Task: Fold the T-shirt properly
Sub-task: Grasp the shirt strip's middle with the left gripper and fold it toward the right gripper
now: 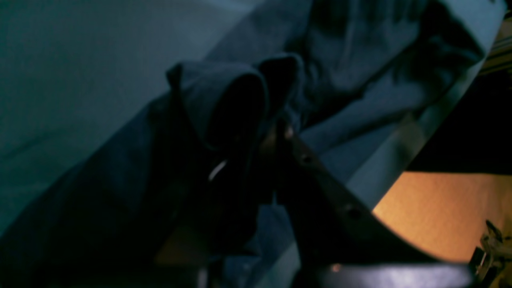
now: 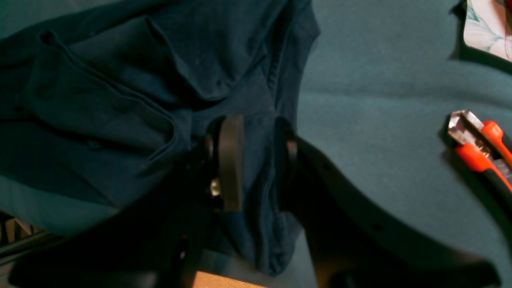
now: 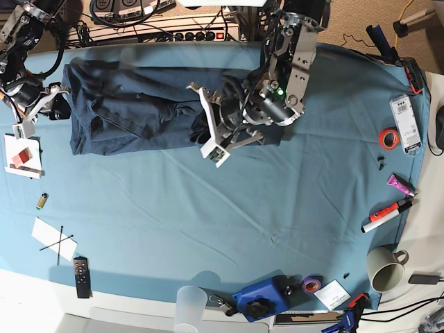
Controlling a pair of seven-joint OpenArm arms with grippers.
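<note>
Evidently, in the left wrist view, the left gripper point(image 1: 261, 138) is closed on bunched cloth of the T-shirt point(image 1: 344, 148). The right wrist view shows the right gripper point(image 2: 258, 128) with parted fingers, nothing held, over the garment.

In the base view, the shirt runs left to right across the upper left and centre, its left end nearer the right gripper. Teal tablecloth point(image 3: 208, 215) below offers working room.

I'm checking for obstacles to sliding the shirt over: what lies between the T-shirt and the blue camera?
In the base view, only bare table cloth shows between the T-shirt and the blue camera.
</note>
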